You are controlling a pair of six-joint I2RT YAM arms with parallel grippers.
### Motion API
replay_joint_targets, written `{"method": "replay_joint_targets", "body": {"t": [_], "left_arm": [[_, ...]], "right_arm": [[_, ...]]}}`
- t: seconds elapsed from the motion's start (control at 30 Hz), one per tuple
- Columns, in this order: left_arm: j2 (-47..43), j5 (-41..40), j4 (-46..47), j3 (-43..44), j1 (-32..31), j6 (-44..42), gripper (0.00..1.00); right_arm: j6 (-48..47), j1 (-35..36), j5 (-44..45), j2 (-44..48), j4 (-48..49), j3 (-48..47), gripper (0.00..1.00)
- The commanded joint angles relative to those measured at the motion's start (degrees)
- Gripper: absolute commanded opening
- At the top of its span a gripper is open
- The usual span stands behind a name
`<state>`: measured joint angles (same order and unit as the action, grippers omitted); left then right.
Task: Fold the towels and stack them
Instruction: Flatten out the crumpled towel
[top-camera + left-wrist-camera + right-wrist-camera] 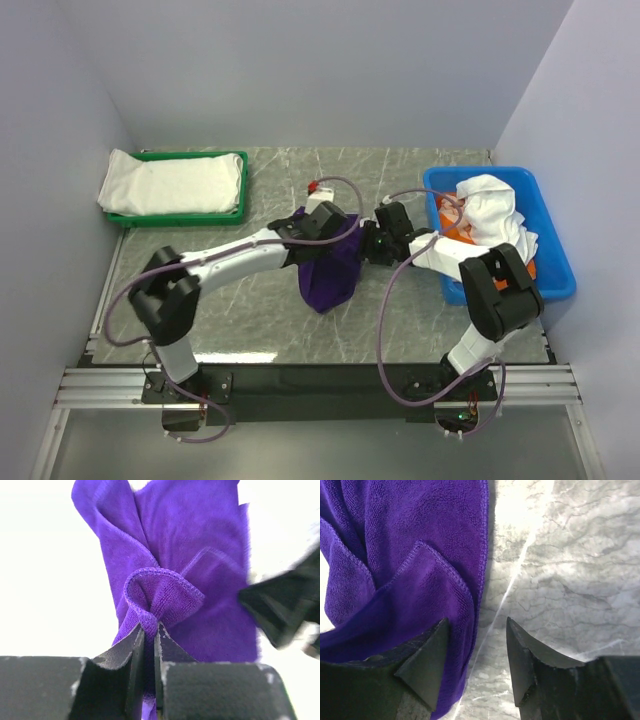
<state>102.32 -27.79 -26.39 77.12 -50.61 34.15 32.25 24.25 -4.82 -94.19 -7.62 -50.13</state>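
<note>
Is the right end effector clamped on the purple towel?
No, the right end effector stands open at the edge of the purple towel, pinching nothing.

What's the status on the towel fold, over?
Left gripper shut on purple towel. Right gripper open over its edge. Nothing in the way.

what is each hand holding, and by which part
Left hand pinches the deep purple cloth towel by a bunched fold of its hemmed edge; right hand is open, holding nothing.
</note>
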Motion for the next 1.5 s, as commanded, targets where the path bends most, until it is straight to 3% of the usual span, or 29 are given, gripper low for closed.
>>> {"method": "replay_joint_targets", "body": {"t": [0.0, 0.27, 0.37, 0.43, 0.5, 0.7, 0.87, 0.93, 1.0, 1.03, 1.07, 1.13, 1.17, 1.27, 1.37, 1.47], "left_arm": [[-8.78, -0.69, 0.55, -3.63, 1.04, 5.22, 0.14], [-20.83, 3.27, 1.52, -15.41, 7.01, 11.28, 0.15], [-25.85, 4.23, 1.43, -20.95, 9.29, 13.04, 0.16], [-28.92, 5.11, 1.08, -24.99, 11.57, 14.01, 0.16], [-31.90, 6.95, 0.64, -29.19, 14.64, 15.59, 0.17], [-39.29, 12.40, 0.99, -39.06, 20.90, 19.72, 0.17], [-43.26, 21.00, 4.06, -44.15, 20.82, 23.41, 0.19], [-44.75, 22.95, 5.12, -45.13, 20.82, 24.47, 0.22], [-46.59, 25.76, 5.73, -45.83, 20.73, 24.91, 0.26], [-47.38, 26.81, 6.35, -46.01, 20.55, 24.82, 0.48], [-48.52, 27.35, 6.53, -45.92, 20.20, 23.78, 0.62], [-51.51, 27.26, 6.35, -45.31, 18.45, 22.37, 0.87], [-52.48, 28.31, 7.05, -44.78, 17.83, 20.45, 0.91], [-55.47, 28.06, 4.61, -43.82, 16.86, 19.29, 0.95], [-56.53, 20.86, 1.35, -41.45, 17.30, 17.45, 0.88], [-53.29, 18.65, -1.82, -39.16, 21.42, 14.99, 0.81]], "right_arm": [[0.88, 0.53, -1.42, -1.78, 2.61, -2.07, 0.55], [1.76, 1.77, -0.28, -8.11, 2.34, -6.21, 0.42], [1.68, 1.77, 0.07, -9.78, 2.17, -7.35, 0.30], [1.41, 1.77, 1.03, -10.13, 1.56, -8.66, 0.09], [0.19, 1.59, 3.40, -9.79, -0.20, -9.81, 0.00], [-3.77, -3.49, 14.74, -11.27, -10.30, -22.36, 0.00], [-3.78, -6.93, 19.76, -16.10, -16.98, -37.48, 0.00], [-3.60, -7.37, 20.11, -17.16, -18.13, -41.69, 0.07], [-4.99, -6.68, 19.42, -15.16, -18.05, -42.07, 0.34], [-5.61, -6.15, 19.15, -13.93, -17.44, -40.33, 0.43], [-6.49, -4.32, 19.32, -12.52, -16.30, -39.09, 0.57], [-8.86, -1.85, 19.76, -8.30, -15.68, -35.05, 0.64], [-9.48, 0.69, 19.41, -6.90, -14.89, -33.38, 0.66], [-12.12, 5.97, 15.03, -1.53, -12.52, -26.88, 0.64], [-12.91, 14.05, 7.94, 0.24, -10.76, -23.53, 0.61], [-11.51, 19.77, 3.43, -1.69, -11.01, -23.26, 0.57]]}}
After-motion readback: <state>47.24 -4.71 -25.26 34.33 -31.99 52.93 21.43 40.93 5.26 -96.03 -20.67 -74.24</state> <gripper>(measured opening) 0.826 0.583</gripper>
